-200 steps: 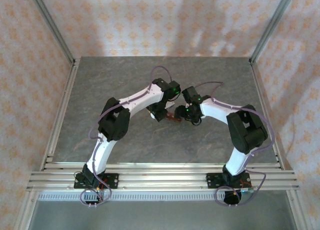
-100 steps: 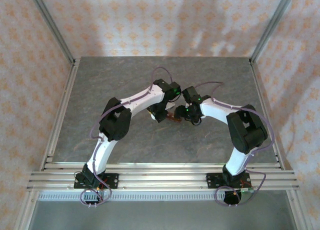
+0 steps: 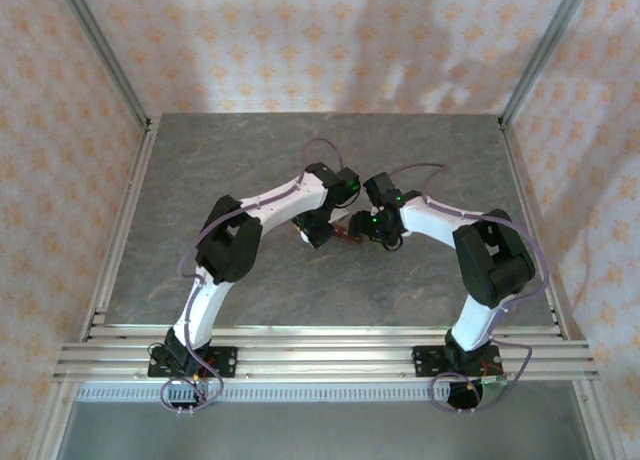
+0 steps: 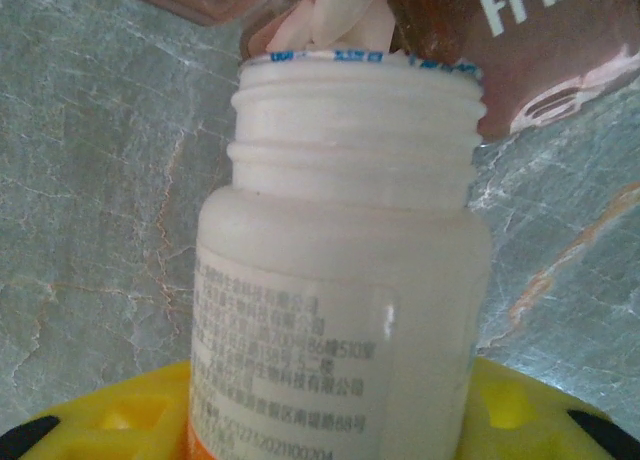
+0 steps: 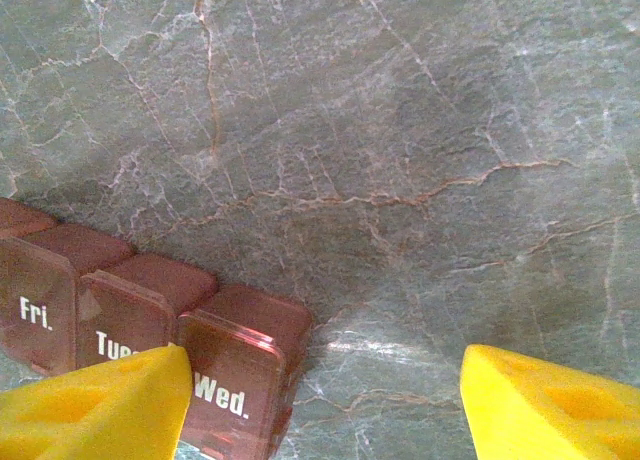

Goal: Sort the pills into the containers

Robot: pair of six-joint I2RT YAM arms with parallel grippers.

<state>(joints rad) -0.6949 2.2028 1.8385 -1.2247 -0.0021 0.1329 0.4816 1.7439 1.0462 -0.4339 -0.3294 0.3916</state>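
My left gripper (image 4: 330, 435) is shut on a small white bottle (image 4: 340, 280) with its cap off. Its yellow fingers (image 4: 110, 420) press the label on both sides. Pale pills (image 4: 335, 20) show at the bottle's mouth, right against the dark reddish-brown containers (image 4: 520, 50), where a lid reads "Fri.". In the right wrist view the containers (image 5: 150, 310) lie at the lower left, marked "Fri.", "Tue" and "Wed.". My right gripper (image 5: 325, 405) stands open, its left finger (image 5: 100, 405) over the "Wed." end. From above, both grippers (image 3: 316, 230) (image 3: 372, 228) meet at the containers (image 3: 347, 236).
The grey marbled table (image 3: 250, 160) is bordered by aluminium rails (image 3: 320, 355) at the near edge and by patterned walls (image 3: 320, 40) on three sides. Bare tabletop (image 5: 420, 180) stretches beyond my right gripper.
The left gripper with the bottle has shifted very slightly beside the containers. The right arm has stayed put.
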